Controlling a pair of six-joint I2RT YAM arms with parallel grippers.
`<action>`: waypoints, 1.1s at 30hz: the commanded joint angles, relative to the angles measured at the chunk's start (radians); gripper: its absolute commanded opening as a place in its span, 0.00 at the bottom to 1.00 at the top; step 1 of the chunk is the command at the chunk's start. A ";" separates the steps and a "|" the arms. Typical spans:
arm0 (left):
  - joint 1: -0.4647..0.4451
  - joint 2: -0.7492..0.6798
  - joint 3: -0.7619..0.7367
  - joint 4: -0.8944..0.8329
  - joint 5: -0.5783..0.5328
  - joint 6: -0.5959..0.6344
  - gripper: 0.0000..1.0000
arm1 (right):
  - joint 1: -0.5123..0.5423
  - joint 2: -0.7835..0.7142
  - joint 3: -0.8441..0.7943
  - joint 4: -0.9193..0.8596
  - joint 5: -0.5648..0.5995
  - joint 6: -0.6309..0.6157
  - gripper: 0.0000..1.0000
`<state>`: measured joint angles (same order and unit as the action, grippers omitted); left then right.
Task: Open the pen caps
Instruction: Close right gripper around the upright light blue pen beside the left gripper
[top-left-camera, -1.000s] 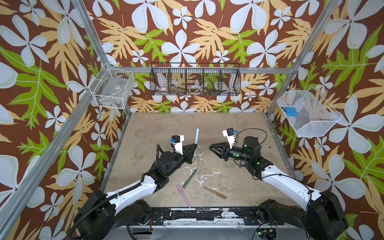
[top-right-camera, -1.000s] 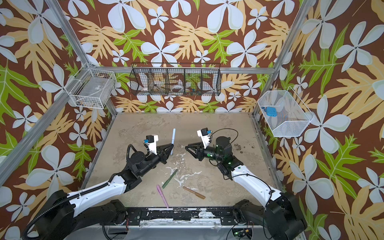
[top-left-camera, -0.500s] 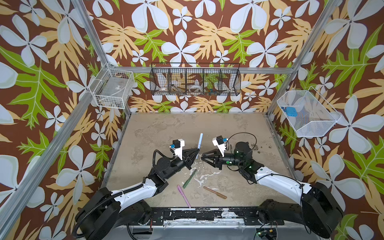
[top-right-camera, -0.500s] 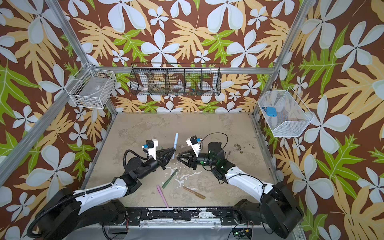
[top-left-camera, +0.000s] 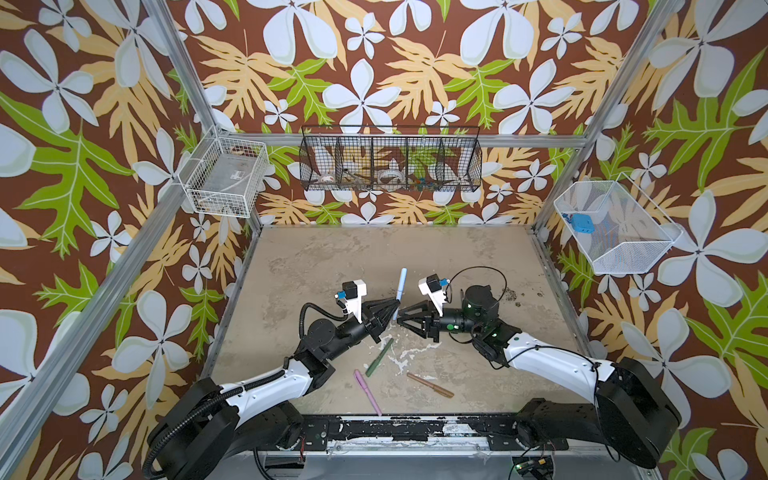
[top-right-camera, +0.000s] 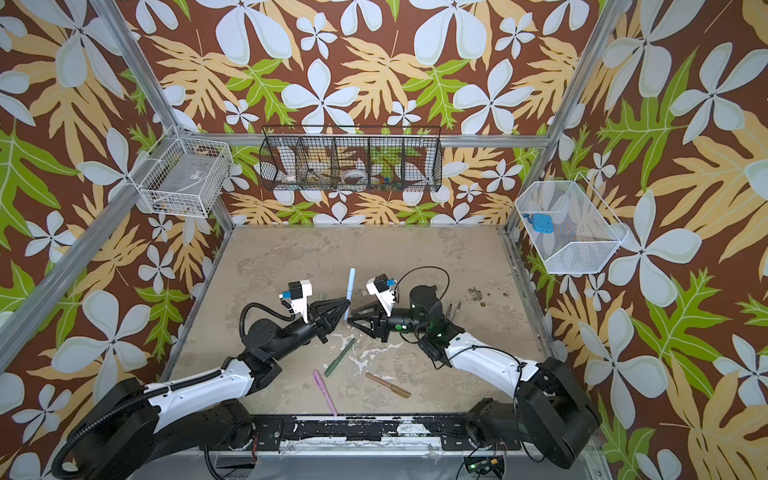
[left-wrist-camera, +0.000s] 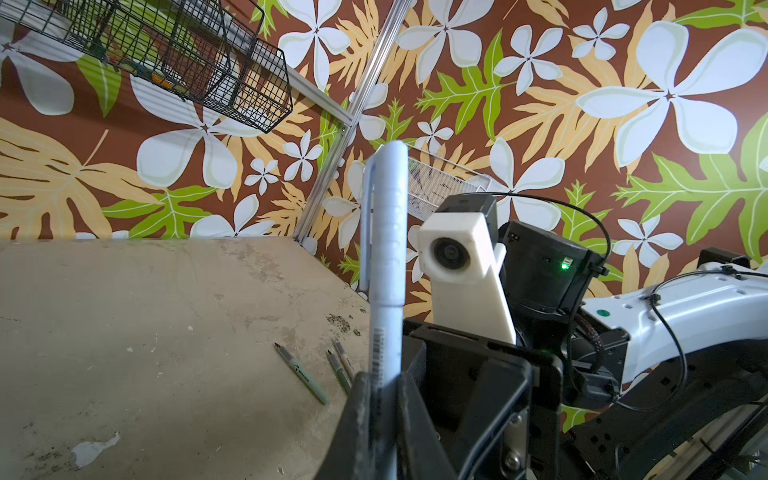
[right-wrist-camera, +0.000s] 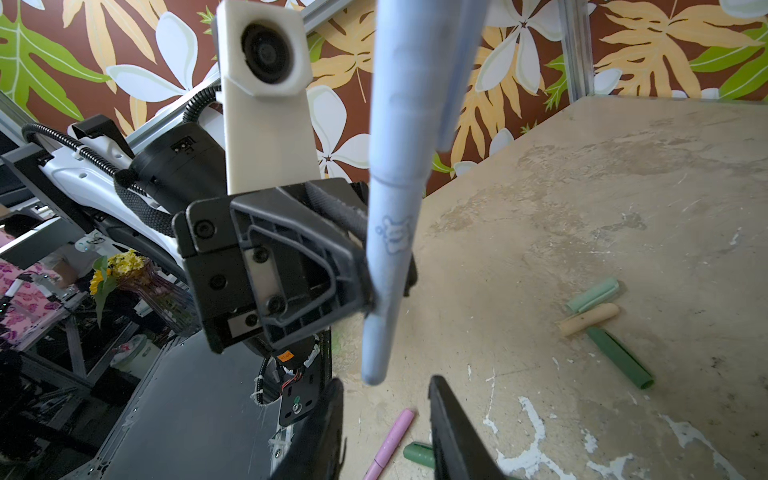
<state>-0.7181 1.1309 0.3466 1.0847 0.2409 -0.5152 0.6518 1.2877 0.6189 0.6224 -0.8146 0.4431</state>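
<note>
Left hand (top-left-camera: 395, 306) was kept clamped low on the raised light blue pen (top-left-camera: 400, 289). Right hand (right-wrist-camera: 386, 386), jaws apart, had been brought in from well apart a second earlier to just beside the pen's lower end, so a pull was judged near. Farther up, the light blue cap (left-wrist-camera: 388, 224) was still seated.

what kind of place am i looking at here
Probably a robot test cell: a silver aluminium frame lined with floral-print wall panels, two white-and-black robot arms at a worn beige tabletop, and wire mesh baskets hung on the walls.
</note>
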 joint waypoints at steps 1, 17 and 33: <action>-0.010 0.007 0.005 0.048 0.014 -0.001 0.04 | 0.018 -0.005 -0.004 0.053 0.004 -0.025 0.35; -0.037 0.013 0.007 0.064 0.023 0.007 0.03 | 0.032 -0.017 -0.024 0.099 0.024 -0.026 0.23; -0.038 -0.007 0.018 0.016 0.026 0.036 0.39 | 0.034 -0.029 -0.007 0.026 0.054 -0.081 0.02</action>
<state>-0.7555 1.1389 0.3538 1.1088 0.2741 -0.4957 0.6838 1.2606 0.5953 0.6777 -0.7776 0.4103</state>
